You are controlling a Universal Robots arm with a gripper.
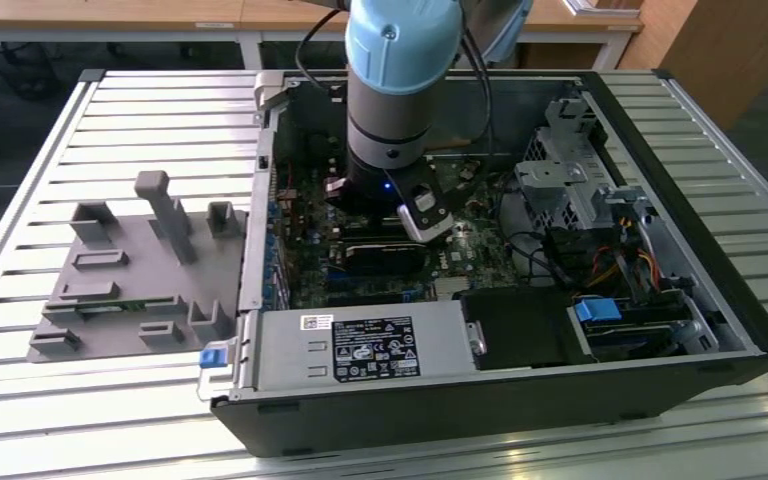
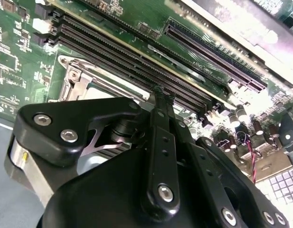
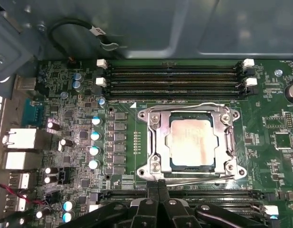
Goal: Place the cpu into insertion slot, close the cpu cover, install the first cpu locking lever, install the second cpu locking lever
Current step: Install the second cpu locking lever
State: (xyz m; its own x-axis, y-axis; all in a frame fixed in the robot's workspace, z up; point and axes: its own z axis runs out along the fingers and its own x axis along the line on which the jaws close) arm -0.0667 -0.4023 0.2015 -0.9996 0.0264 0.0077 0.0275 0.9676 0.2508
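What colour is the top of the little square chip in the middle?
The cpu has a dull silver-grey top, seen best in the first wrist view.

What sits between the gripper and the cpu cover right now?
Nothing visible. In the first wrist view the gripper sits at the socket's edge, by a wire lever; the cpu cover lies flat around the cpu.

Dull silver-grey square metal cpu [image 3: 191,141] w/ dark rim, inside shiny silver metal frame cpu cover [image 3: 156,145]. Green circuit board [image 3: 269,118], fine pale traces. Black long memory slots [image 3: 174,76] w/ white end clips. Black metal gripper [image 3: 158,185]. Pale blue robot arm [image 1: 404,40]. Grey moulded plastic fixture [image 1: 137,275].
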